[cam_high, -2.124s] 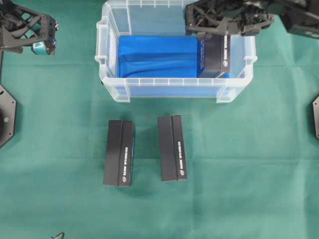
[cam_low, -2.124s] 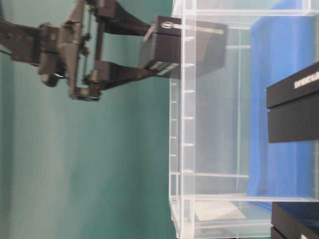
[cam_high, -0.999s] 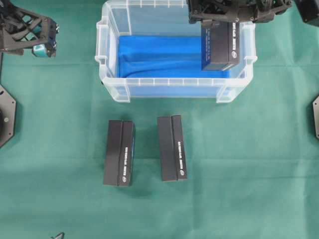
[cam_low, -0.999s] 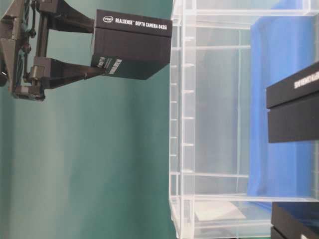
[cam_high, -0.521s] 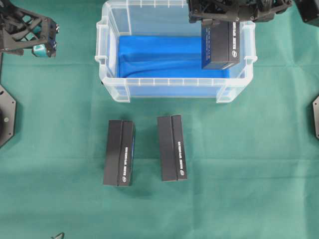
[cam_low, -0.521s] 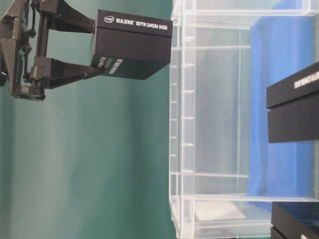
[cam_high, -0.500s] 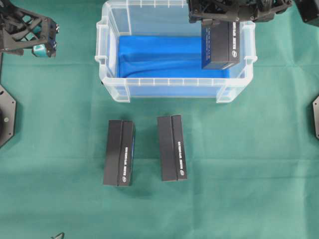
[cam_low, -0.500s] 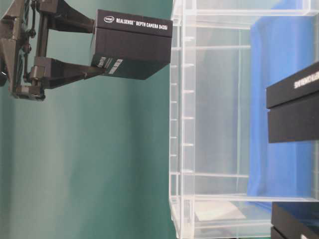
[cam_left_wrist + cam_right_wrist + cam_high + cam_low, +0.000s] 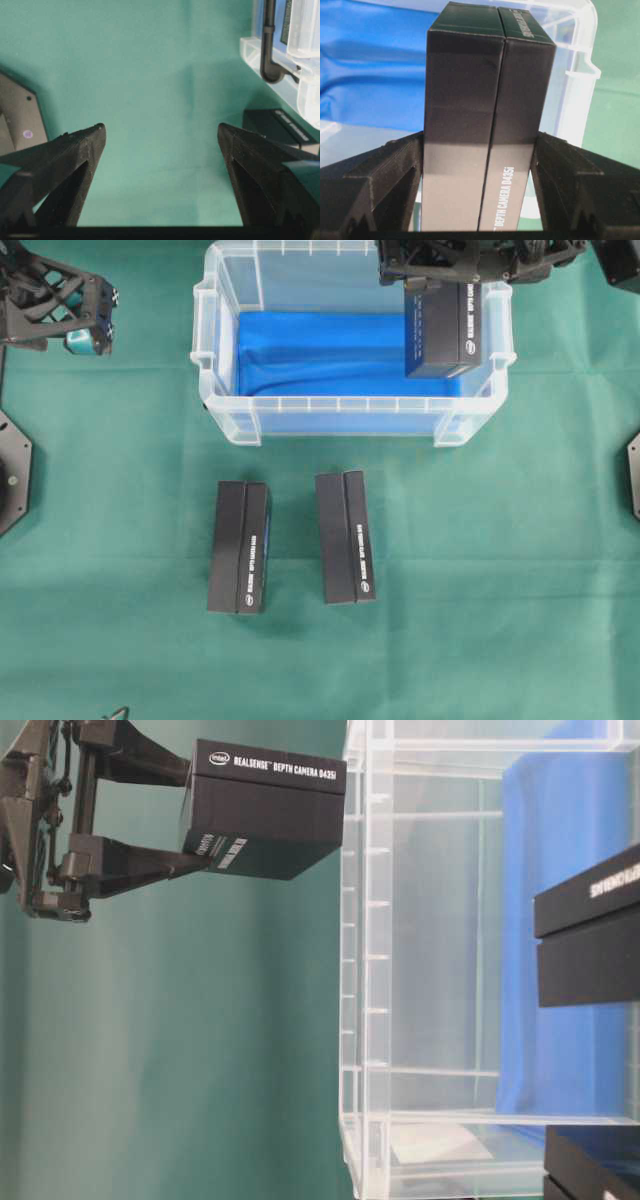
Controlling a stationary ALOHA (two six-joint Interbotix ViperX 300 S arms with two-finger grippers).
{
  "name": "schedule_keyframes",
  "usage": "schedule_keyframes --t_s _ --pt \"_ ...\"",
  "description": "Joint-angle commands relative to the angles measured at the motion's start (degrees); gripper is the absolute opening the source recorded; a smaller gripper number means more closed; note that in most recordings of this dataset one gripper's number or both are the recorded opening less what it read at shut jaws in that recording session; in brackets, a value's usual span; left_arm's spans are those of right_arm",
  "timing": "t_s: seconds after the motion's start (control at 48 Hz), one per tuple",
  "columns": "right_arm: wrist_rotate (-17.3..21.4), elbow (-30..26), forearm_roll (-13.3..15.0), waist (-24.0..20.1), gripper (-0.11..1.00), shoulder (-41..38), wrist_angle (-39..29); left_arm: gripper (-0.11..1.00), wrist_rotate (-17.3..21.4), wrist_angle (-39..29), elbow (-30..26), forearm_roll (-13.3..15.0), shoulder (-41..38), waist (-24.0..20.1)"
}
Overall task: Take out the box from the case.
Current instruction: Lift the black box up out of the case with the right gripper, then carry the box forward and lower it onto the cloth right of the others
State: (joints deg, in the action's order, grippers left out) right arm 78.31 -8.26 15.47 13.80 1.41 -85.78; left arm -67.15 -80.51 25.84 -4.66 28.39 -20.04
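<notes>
The box [image 9: 443,330] is black with white lettering and hangs above the right end of the case [image 9: 203,340]. My right gripper [image 9: 443,285] is shut on its far end. The table-level view shows the box [image 9: 265,820] clear of the case's rim [image 9: 365,970], held level between the fingers [image 9: 130,760]. In the right wrist view the box [image 9: 487,100] fills the gap between both fingers [image 9: 385,175], with the blue lining [image 9: 370,75] below. My left gripper [image 9: 75,315] is far to the left of the case, open and empty [image 9: 160,130] over the green cloth.
Two more black boxes [image 9: 239,547] [image 9: 345,537] lie side by side on the green cloth in front of the case. The blue lining [image 9: 320,350] covers the case's floor. Arm bases [image 9: 10,470] [image 9: 635,475] sit at the left and right edges.
My right gripper has raised the box from inside the case to above its rim. In the last second it has barely moved. The left arm has stayed still.
</notes>
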Motion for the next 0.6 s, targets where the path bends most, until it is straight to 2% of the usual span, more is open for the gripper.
schedule_keyframes --t_s 0.0,0.291,0.583 --pt "0.0 -1.8 0.4 -0.4 0.67 2.3 0.0 0.96 0.1 0.1 -0.7 0.0 0.4 0.1" --pt "1.0 -1.8 0.4 -3.5 0.67 3.2 -1.6 0.96 0.1 0.1 -0.8 0.0 0.4 0.1" --pt "4.5 -1.5 0.8 -8.2 0.67 3.1 -3.5 0.96 0.0 0.1 -0.8 0.0 0.3 0.1"
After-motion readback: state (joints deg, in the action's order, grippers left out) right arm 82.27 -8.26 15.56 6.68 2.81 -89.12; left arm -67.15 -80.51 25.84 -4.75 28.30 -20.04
